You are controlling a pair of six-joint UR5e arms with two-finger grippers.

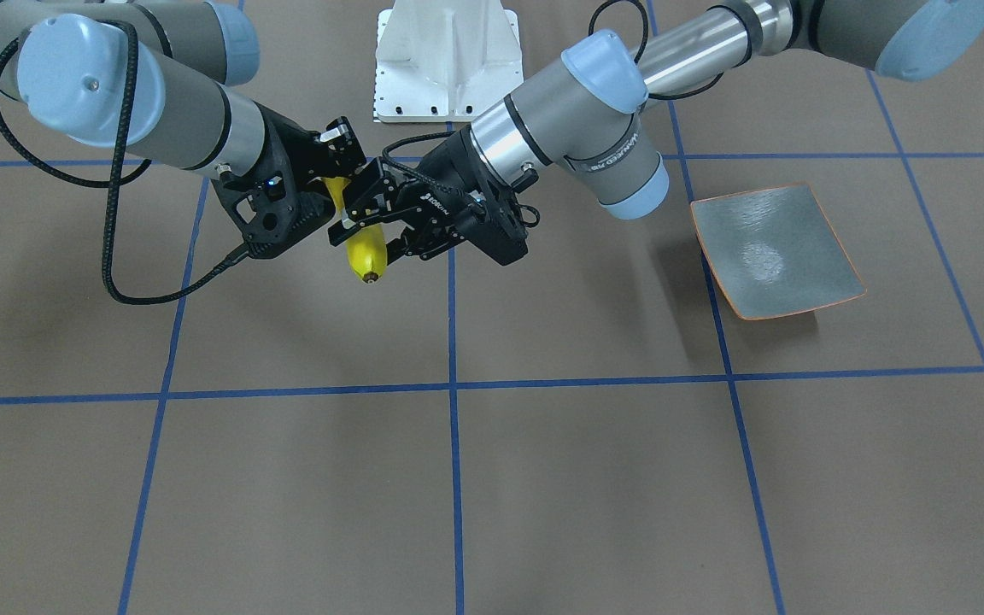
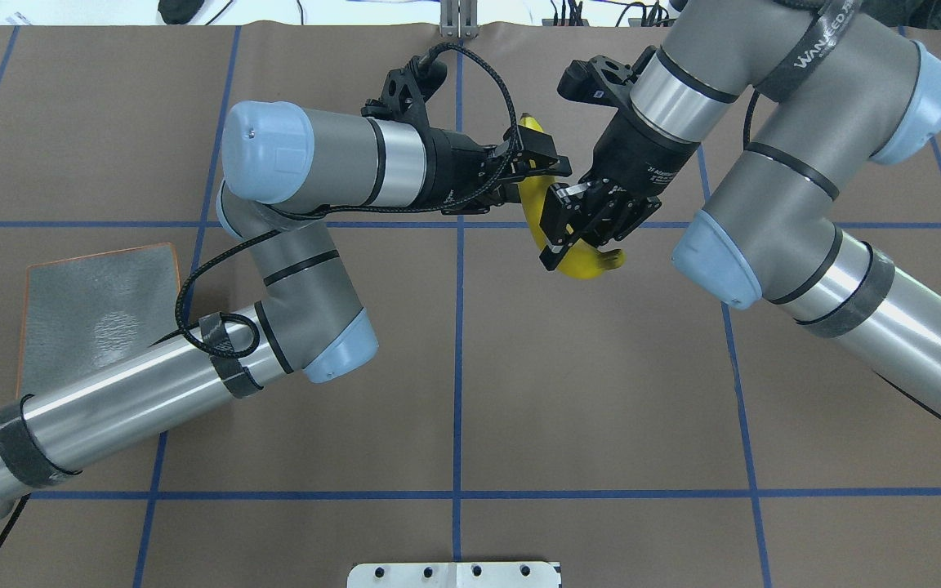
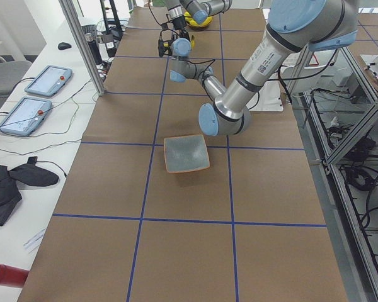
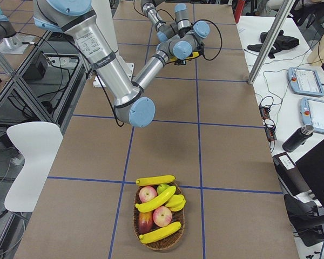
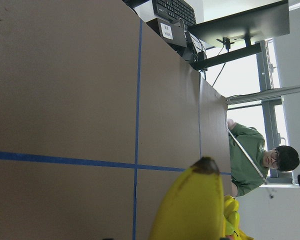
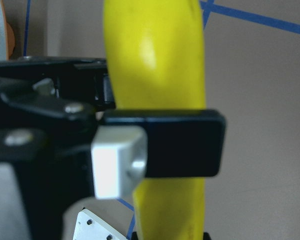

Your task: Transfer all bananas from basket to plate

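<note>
Mid-left in the overhead view, the plate is partly hidden by the left arm; at upper centre the left gripper, lettered ROBOTIQ in the front view, closes around one banana that the right gripper clamps above the table. The right-side view shows the basket, lower centre, holding three more bananas.

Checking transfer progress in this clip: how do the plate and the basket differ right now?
The plate is bare; the wicker basket holds bananas and apples. The plate is square, grey-blue with an orange rim; the basket is oval, brown and woven. The plate lies on the robot's left side; the basket sits out at the table's right end. Both rest flat on the brown table.
</note>
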